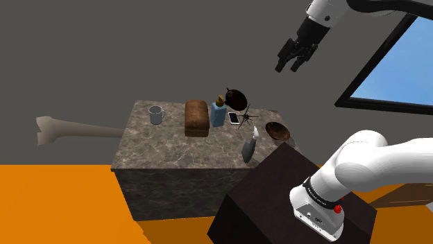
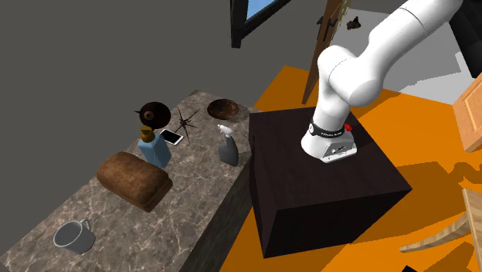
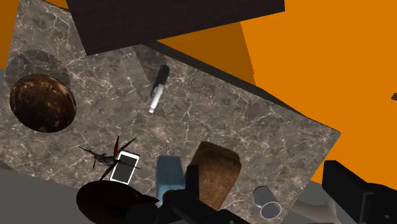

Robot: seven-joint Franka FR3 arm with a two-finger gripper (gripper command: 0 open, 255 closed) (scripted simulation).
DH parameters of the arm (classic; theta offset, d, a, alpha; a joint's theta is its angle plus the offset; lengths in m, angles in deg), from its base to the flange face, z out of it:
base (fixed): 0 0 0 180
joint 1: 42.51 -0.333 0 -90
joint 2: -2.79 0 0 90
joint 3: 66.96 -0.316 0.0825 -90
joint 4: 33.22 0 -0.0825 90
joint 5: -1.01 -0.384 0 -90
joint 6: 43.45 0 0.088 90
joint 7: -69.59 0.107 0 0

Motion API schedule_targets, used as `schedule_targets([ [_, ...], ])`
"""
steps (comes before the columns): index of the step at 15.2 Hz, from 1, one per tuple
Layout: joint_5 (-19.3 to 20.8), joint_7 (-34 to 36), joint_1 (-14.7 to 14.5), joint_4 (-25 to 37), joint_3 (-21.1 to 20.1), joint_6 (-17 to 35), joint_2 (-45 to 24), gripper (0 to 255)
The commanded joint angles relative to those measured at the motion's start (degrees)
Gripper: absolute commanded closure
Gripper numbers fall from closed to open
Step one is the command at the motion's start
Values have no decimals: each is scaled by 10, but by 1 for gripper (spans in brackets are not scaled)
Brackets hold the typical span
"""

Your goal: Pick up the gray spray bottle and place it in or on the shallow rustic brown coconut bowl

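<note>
Shoulder view: a white robot arm carries its black hand high in the air, well above a dark marbled tabletop. The hand's two fingers stand wide apart and grip nothing. In the wrist view they come in with a broad gap between them, looking down on the tabletop from far above.

The gray spray bottle, with a pale nozzle, stands upright on the tabletop near the edge closest to the dark box-shaped stand. The shallow brown bowl sits near the bottle, at the tabletop's corner toward the shoulder view's right. The two do not touch, and the bowl holds nothing.

Farther along the tabletop lie a white phone, a blue bottle and a brown loaf of bread. A gray mug stands well apart, toward the shoulder view's left. The floor around is orange.
</note>
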Motion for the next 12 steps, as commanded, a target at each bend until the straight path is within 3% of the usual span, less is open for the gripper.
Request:
schedule_targets([
  [1, 0, 0, 0, 0, 0, 0, 0, 0],
  [12, -8, -4, 21, -37, 43, 112, -177, 0],
])
